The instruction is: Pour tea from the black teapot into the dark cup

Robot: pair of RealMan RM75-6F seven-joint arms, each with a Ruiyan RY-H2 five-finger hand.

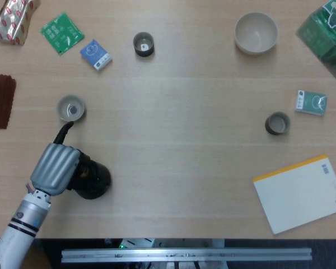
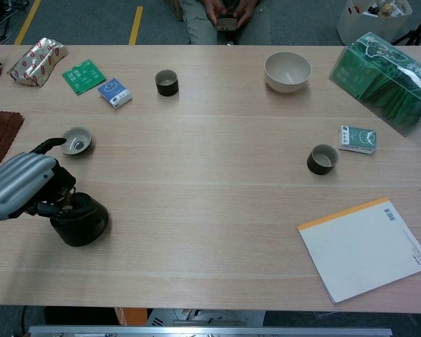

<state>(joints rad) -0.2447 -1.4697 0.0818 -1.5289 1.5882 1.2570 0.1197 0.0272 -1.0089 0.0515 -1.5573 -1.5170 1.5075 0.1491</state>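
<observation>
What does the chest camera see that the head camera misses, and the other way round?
Only the chest view shows the seated person holding something dark beyond the far edge, the grey floor with yellow lines, and the whole clear box of green packets. Both views show the metal rail below the near table edge. Both show the left hand gripping the black teapot, two dark cups, the cream bowl and the yellow-edged white notebook.
</observation>
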